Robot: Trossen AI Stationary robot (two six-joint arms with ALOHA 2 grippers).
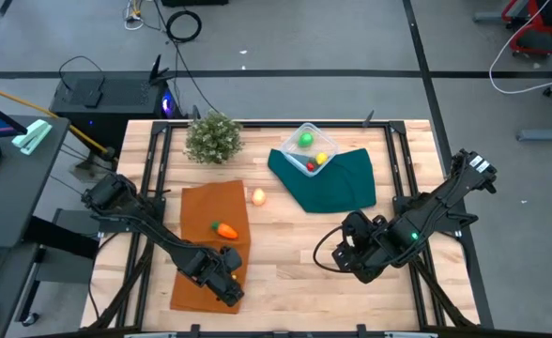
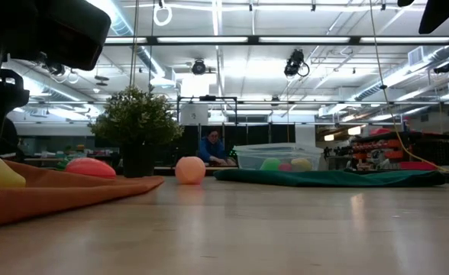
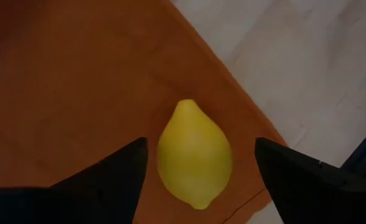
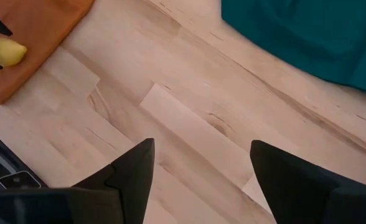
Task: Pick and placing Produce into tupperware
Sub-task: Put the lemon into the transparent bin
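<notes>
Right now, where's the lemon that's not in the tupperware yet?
The lemon lies on the orange cloth near the table's front-left, between the open fingers of the left gripper, with the carrot farther back on the same cloth.

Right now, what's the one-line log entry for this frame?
left gripper: open, astride lemon on orange cloth | right gripper: open, empty, over bare table | tupperware: holds some produce
</notes>
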